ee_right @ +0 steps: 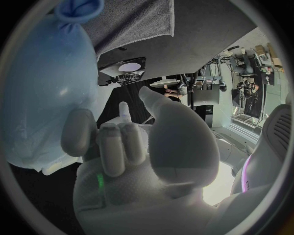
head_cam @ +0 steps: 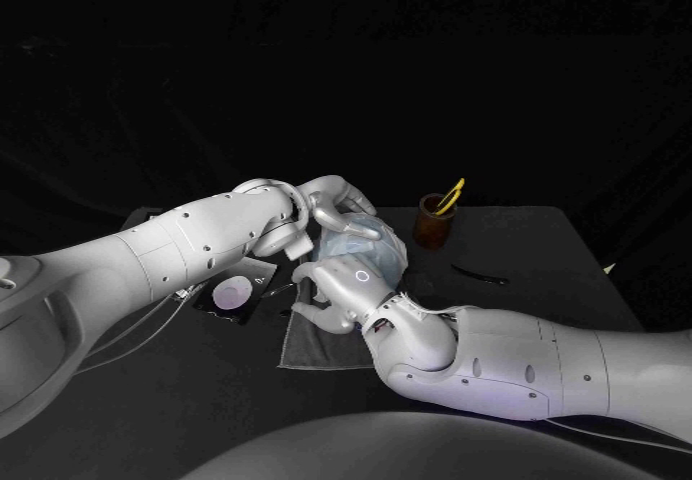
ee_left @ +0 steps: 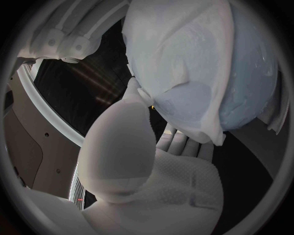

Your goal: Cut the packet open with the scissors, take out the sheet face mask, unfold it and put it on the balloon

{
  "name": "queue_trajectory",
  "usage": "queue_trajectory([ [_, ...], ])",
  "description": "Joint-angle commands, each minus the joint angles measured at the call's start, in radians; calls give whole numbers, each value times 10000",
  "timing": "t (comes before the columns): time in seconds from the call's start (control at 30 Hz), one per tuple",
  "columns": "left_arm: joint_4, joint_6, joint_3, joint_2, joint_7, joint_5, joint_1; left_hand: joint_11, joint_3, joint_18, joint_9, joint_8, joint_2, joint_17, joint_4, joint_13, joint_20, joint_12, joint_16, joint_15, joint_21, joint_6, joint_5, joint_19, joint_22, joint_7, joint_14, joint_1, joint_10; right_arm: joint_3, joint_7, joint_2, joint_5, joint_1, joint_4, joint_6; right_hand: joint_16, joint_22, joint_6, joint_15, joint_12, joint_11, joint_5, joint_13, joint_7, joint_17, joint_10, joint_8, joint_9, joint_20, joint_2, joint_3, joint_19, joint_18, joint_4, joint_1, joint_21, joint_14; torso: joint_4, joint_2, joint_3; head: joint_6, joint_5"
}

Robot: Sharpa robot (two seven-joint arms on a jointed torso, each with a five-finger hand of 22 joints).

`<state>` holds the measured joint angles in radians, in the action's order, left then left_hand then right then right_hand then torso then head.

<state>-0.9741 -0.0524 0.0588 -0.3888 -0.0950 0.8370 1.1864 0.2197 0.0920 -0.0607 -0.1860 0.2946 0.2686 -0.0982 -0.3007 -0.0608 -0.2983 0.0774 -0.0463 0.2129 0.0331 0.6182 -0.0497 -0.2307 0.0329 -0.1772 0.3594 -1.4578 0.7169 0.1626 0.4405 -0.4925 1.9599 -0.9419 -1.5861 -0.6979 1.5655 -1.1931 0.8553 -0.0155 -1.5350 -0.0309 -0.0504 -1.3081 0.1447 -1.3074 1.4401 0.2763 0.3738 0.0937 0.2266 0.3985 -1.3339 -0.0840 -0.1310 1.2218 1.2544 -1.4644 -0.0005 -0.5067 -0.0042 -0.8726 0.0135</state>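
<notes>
Two robot hands flank the balloon (ee_right: 43,83), which sits above a dark towel (head_cam: 310,342) on the counter (head_cam: 541,240).

The sheet mask (ee_left: 178,54) already lies over part of the balloon, with one side left bare.

**Left robot hand** (head_cam: 310,212): it curves over the top of the balloon. Its thumb tip touches a mask edge. Whether it actually pinches the sheet cannot be told.

**Right robot hand** (head_cam: 343,285): its fingers (ee_right: 119,147) lie against the balloon's side and the thumb stands clear. A true grip cannot be confirmed.

**Scissors** (head_cam: 453,193): these stand in a cup (head_cam: 433,222), well apart from the work.

**Handling assessment**
- **Mask:** judged thin, limp and probably damp. It is likely to cling, fold on itself and tear at its cut-outs if dragged. It is best taken at an outer edge with a light pinch and smoothed, not pulled.
- **Balloon:** judged very light, springy and smooth. It will roll or squirt away under one-sided pressure. Support should be broad and gentle on opposite sides, or at the knot (ee_right: 80,10), with fingertips kept from digging in.
</notes>
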Motion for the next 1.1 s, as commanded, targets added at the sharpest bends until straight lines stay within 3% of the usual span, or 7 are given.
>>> queue_trajectory([
  [0.03, -29, -135, 4, 5, 22, -71, 7, 20, -64, 26, -8, 29, 32, 8, -8, -6, 15, -48, 10, -21, 0, 62, -34, 15, 5, -766, -10, -99, 68, -1, -317, -74, -209, 7, -96, -522, 53, 94, 63, 80, 129, -335, 19, -2342, 37, -2634, 1130, -183, -36, 69, -126, -623, 51, -109, -263, 352, -167, -1064, 2, -7, 0, 0, -4],
  [0.23, -49, -144, 4, -17, 26, -91, 11, 20, -64, 26, -8, 29, 32, 8, -8, -6, 15, -48, 10, -21, 0, 62, -34, 15, 5, -766, -10, -99, 68, -2, -516, -310, -260, 6, -422, -899, 53, 109, 132, 97, 162, -319, 12, -2321, 38, -2634, 1117, -277, -51, 61, -170, -878, 55, -121, -405, 596, -205, -1064, 5, -6, 2, 0, -12],
  [0.43, -66, -138, 4, -44, 25, -178, 13, 20, -65, 26, -9, 31, 30, 10, -8, -5, 15, -53, 13, -20, 1, 68, -34, 14, 5, -765, -14, -102, 69, -16, -1069, -843, -542, -6, -1052, -1575, 53, 44, 389, 77, 101, -292, -4, -2355, 6, -2634, 1142, -321, -45, 52, -339, -980, 1, -111, -553, 970, -178, -1064, 2, 3, -4, 0, -10],
  [0.67, -343, -52, -3, -268, -4, -667, 24, 37, -112, 24, -43, 94, 5, -6, -7, -17, 13, -41, 1, 14, 7, 198, -33, -16, 10, -773, 58, -111, 194, -39, -3420, -1954, -2325, -207, -1895, -1855, 44, 381, 681, 71, 346, -274, -47, -2209, -8, -2611, 1050, -440, -98, 18, -676, -607, 226, -197, -556, 1453, -537, -1058, -11, 7, -4, 0, -82],
  [0.8, -670, -134, -11, -508, -4, -1104, 86, 85, -147, 22, -78, 162, -29, -24, -5, -34, 13, -9, -21, 70, 14, 338, -31, -45, 15, -806, 151, -125, 386, -41, -4430, -2513, -3287, -338, -2216, -1820, 22, 461, 707, 62, 436, -272, -70, -2155, -7, -2550, 1014, -475, -114, 24, -693, -539, 282, -214, -537, 1516, -622, -1043, -12, 1, 3, 0, -94],
  [1.1, -1900, -357, -64, -1388, -149, -2444, 390, 111, -33, 21, -92, 195, 2, -22, -5, -33, 14, -7, -24, 120, 15, 405, -31, -56, 16, -821, 167, -133, 469, -40, -6612, -3642, -5402, -473, -2700, -1995, -176, 996, 805, 57, 1033, -266, -26, -1799, -10, -2053, 780, -589, -158, 21, -569, -518, 653, -340, -572, 1481, -1183, -914, 6, 12, 7, 0, -138],
])
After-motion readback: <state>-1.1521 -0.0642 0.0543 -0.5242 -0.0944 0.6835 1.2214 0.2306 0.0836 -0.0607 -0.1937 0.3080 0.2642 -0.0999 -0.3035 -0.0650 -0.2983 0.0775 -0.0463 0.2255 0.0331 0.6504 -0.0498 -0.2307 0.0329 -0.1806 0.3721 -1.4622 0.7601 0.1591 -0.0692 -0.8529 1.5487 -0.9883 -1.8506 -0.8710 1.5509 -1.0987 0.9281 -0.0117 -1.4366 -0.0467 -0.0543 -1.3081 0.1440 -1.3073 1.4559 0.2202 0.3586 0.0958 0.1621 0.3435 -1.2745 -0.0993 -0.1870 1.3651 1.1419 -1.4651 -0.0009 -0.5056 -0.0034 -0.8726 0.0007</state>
